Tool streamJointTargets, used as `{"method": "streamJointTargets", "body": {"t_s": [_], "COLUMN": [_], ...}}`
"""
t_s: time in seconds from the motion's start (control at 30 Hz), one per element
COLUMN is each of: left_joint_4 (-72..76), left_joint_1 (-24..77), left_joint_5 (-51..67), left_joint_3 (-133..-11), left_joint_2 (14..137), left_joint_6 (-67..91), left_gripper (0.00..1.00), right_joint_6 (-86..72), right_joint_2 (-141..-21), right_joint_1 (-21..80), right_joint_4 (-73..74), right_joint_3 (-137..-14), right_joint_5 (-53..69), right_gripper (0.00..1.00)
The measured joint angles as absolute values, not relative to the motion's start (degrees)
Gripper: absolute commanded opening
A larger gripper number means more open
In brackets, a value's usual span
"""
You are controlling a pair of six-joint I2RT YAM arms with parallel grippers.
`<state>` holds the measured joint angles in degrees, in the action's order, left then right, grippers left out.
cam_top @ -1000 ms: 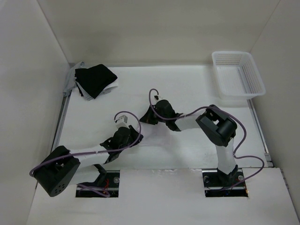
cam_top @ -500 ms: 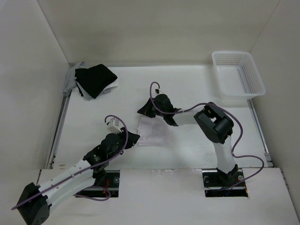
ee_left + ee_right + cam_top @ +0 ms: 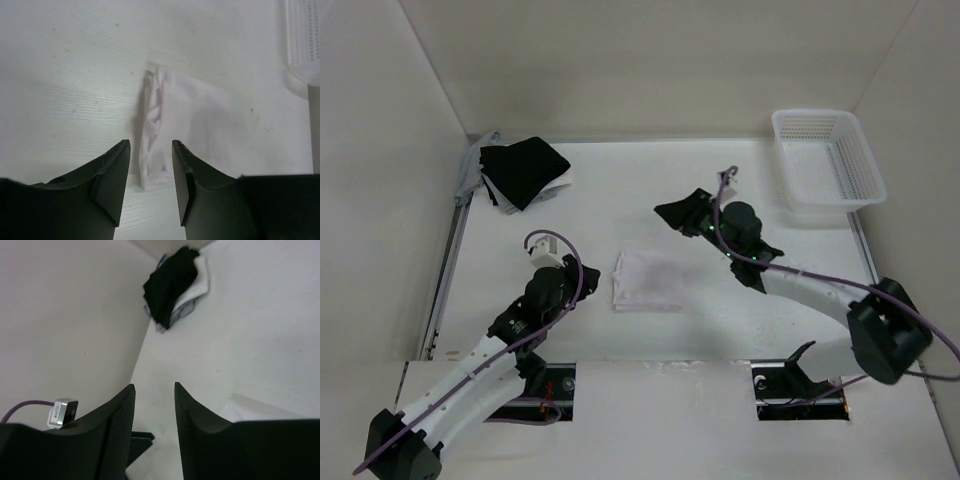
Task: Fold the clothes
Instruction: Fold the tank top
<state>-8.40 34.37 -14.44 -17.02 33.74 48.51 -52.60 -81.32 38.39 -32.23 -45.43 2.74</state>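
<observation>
The clothes (image 3: pixel 648 280) are one small white garment lying folded and flat in the middle of the table, slightly wrinkled along its left edge (image 3: pixel 185 115). My left gripper (image 3: pixel 576 286) sits just left of it, low over the table. Its jaws (image 3: pixel 150 144) stand open and empty, with the garment's left edge a little ahead of the tips. My right gripper (image 3: pixel 668 212) hovers behind and to the right of the garment, apart from it, open with nothing between its fingers (image 3: pixel 154 386). A corner of the clothes (image 3: pixel 255 407) shows at the lower right of its wrist view.
A black garment (image 3: pixel 523 168) lies on a white and grey pile at the back left corner, also seen in the right wrist view (image 3: pixel 172 280). A white mesh basket (image 3: pixel 828 160) stands at the back right. White walls enclose the table.
Both grippers opened and let go of the white garment, which now lies folded. The left arm drew back to the near left. The right arm rose and swung away to the right.
</observation>
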Motion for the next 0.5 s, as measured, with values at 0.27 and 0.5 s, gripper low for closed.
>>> {"method": "streamJointTargets", "body": {"t_s": [0.27,0.5], "left_joint_4": [-9.7,-9.6], "left_joint_1": [27.1,25.4], "left_joint_5": [-11.6,-9.5], "left_joint_3": [-18.2,-18.9], "left_joint_2": [39.0,41.6], "left_joint_6": [45.8,43.7], "left_gripper": [0.45,0.44], "right_joint_6": [-47.7,-46.3], "right_joint_2": [-59.7,-56.7], "right_joint_1": [30.2,26.2], "right_joint_4": [-29.2,-28.1], "right_joint_3": [-27.2,-18.3], "right_joint_5": [-7.7,-14.0], "right_gripper": [0.49,0.5]}}
